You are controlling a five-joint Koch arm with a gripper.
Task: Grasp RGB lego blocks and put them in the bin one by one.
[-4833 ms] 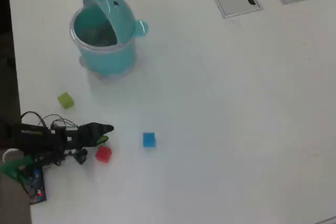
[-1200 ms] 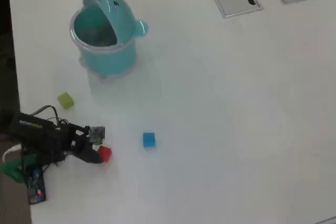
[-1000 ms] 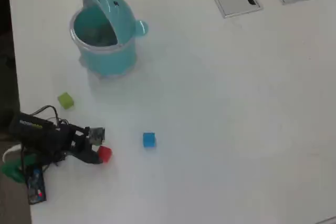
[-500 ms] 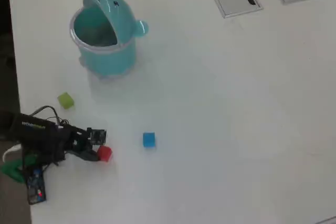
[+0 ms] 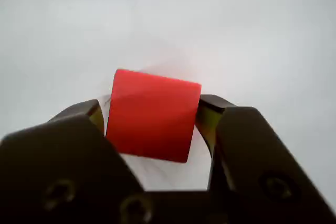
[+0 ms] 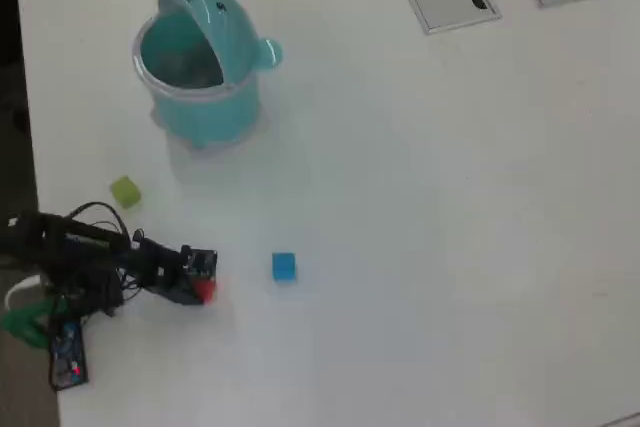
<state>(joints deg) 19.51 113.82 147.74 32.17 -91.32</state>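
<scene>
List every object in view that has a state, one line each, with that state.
gripper: shut on the red block
red block: held between the jaws
blue block: loose on the table
yellow-green block: loose on the table
bin: upright, lid open

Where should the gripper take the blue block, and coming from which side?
On two opposite flat side faces, coming straight down from above. The blue block is a small cube standing alone on the table, clear of the gripper, so all its sides are open.
</scene>
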